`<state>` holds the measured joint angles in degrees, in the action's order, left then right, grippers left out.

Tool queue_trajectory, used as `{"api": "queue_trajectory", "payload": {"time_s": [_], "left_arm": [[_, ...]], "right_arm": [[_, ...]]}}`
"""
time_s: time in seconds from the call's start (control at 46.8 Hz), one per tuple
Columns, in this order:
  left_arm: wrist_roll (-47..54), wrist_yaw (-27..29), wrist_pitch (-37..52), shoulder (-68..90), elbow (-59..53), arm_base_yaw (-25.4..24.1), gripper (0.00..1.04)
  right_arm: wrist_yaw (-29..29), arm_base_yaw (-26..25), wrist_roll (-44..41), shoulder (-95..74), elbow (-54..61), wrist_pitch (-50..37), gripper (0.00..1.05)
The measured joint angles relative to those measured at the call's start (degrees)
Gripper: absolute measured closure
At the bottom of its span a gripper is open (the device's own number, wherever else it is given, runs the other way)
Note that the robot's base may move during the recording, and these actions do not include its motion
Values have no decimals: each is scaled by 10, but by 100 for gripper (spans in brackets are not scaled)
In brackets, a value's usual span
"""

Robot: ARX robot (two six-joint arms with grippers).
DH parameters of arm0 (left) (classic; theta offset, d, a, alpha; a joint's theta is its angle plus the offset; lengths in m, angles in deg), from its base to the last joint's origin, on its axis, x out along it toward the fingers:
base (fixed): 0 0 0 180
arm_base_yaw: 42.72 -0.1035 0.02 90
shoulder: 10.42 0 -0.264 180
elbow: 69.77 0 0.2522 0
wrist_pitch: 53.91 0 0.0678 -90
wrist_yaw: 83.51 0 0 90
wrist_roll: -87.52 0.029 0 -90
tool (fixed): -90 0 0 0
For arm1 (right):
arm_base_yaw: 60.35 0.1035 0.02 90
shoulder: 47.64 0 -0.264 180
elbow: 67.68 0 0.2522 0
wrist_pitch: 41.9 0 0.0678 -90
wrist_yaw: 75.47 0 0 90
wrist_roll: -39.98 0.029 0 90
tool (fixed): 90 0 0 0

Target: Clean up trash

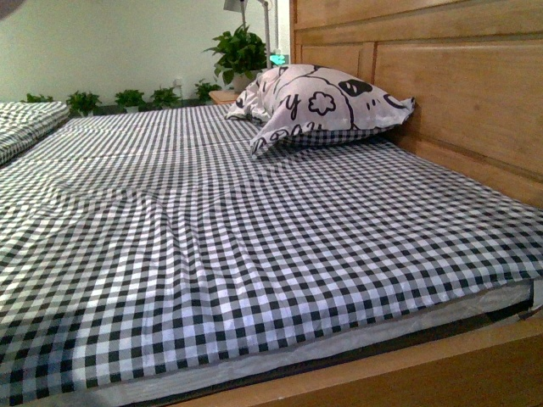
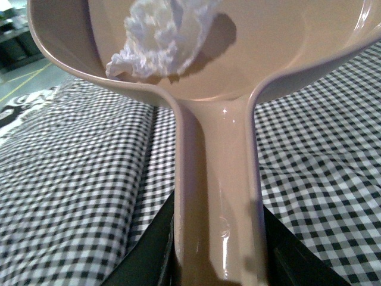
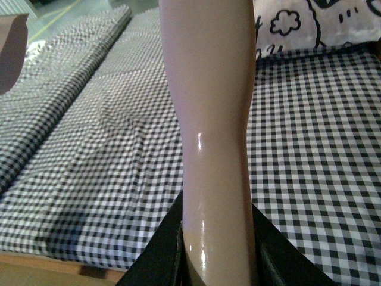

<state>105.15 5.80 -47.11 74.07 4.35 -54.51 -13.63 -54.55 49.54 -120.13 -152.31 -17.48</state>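
Note:
In the left wrist view, my left gripper is shut on the handle of the pale pink dustpan, held above the checked bed sheet. The trash, a small crumpled white paper wad, lies inside the pan near its back wall. In the right wrist view, my right gripper is shut on the pale pink brush handle, which rises out of the frame; the bristles are out of view. Neither arm shows in the front view, only a bit of a pinkish tool at the top left corner.
The front view shows the bed with a black-and-white checked sheet, a white pillow with black drawings by the wooden headboard, the wooden bed frame edge, and potted plants behind. The pillow also shows in the right wrist view.

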Motion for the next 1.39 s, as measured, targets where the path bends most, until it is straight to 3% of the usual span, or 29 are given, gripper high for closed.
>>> {"api": "queue_trajectory", "payload": {"time_s": [0.192, 0.342, 0.577, 0.813, 1.39], "left_arm": [[-42, 69, -40, -201, -104, 53, 78], [-70, 120, -86, -339, -179, 84, 78], [-110, 221, -174, -527, -270, 158, 78], [-151, 298, -226, -633, -329, 224, 78], [-169, 297, -229, -643, -337, 234, 78]], "right_arm": [[19, -9, 43, 160, 52, -12, 85], [68, -6, 75, 250, 92, -25, 85], [154, 48, 82, 359, 128, -3, 85], [196, 81, 59, 381, 141, -12, 85], [211, 85, 46, 379, 150, -5, 85]]}}
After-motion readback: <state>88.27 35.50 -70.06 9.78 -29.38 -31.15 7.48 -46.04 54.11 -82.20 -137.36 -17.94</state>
